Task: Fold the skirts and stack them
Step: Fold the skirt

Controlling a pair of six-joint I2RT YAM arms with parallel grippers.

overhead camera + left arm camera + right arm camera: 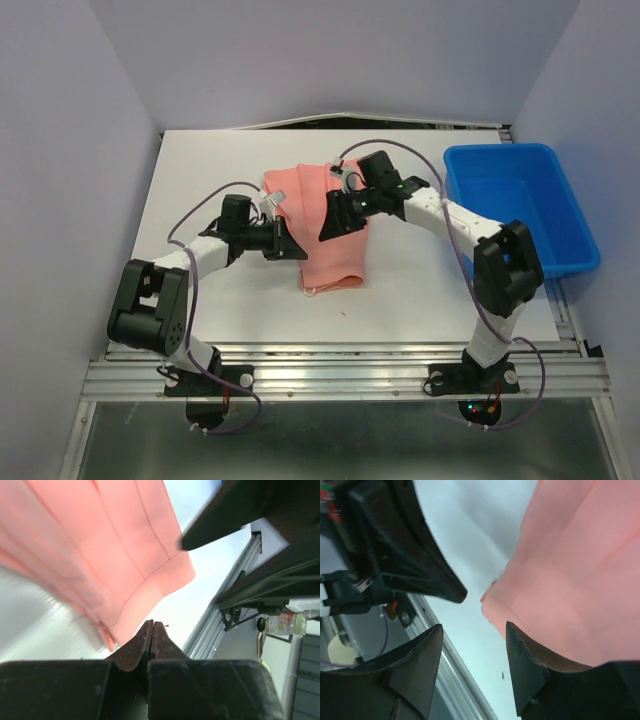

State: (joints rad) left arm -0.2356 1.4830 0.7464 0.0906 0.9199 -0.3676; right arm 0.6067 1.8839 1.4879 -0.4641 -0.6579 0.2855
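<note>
My left pincer is clenched on nothing: its two fingers press flat together with no cloth between them, and the skirt begins just past their tips. My right pincer is released, with its jaws apart above the skirt's right side. One finger stands at the cloth's edge and only bare table shows through the gap.

The salmon-pink skirt lies flat in the middle of the table between my two arms. It forms one long narrow band, doubled over on itself, with its near end rounded. The blue bin sits well apart on the right. I see only this one skirt.

I judge the lengthwise fold laid and let go, so the cross fold comes next. For that I must open my left pincer, bring both down on the two corners of one end, pinch all the layers together, and carry that end over the other without dragging the pleats askew
</note>
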